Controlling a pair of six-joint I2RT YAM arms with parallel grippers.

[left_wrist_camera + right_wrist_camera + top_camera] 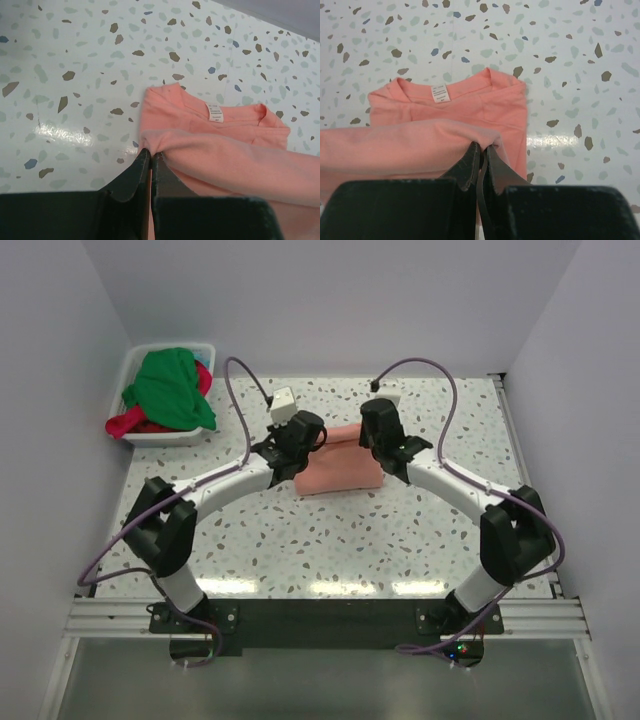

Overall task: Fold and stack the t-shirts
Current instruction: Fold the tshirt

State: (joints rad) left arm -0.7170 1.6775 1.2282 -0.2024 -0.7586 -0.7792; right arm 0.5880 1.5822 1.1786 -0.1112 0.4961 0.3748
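1. Your left gripper [151, 152] is clenched on the salmon-pink t-shirt [338, 476]. Its jaws are pressed together, with a bunched fold of the cloth pinched at their tips on the shirt's left side.
2. Your right gripper [481, 146] is clamped on the same shirt in the same way. Its jaws are closed on the fold at the shirt's right side.
3. The salmon-pink t-shirt lies near the middle of the speckled table [300, 540], between your two grippers. The pinched fold runs from one gripper to the other as a band across the layer underneath.
4. Beyond that band, the collar end lies flat on the table. The white neck label [439, 93] faces up and shows in both wrist views.
5. The bright green t-shirt [172, 385] sits crumpled in the white plastic tub [165, 438] at the far left corner of the table.
6. The red-magenta t-shirt [128, 424] is in the same tub, mostly under the green one. It shows at the tub's left rim and a little at the far right side.
7. The tub and its two shirts are well apart from the salmon-pink t-shirt and from both grippers.
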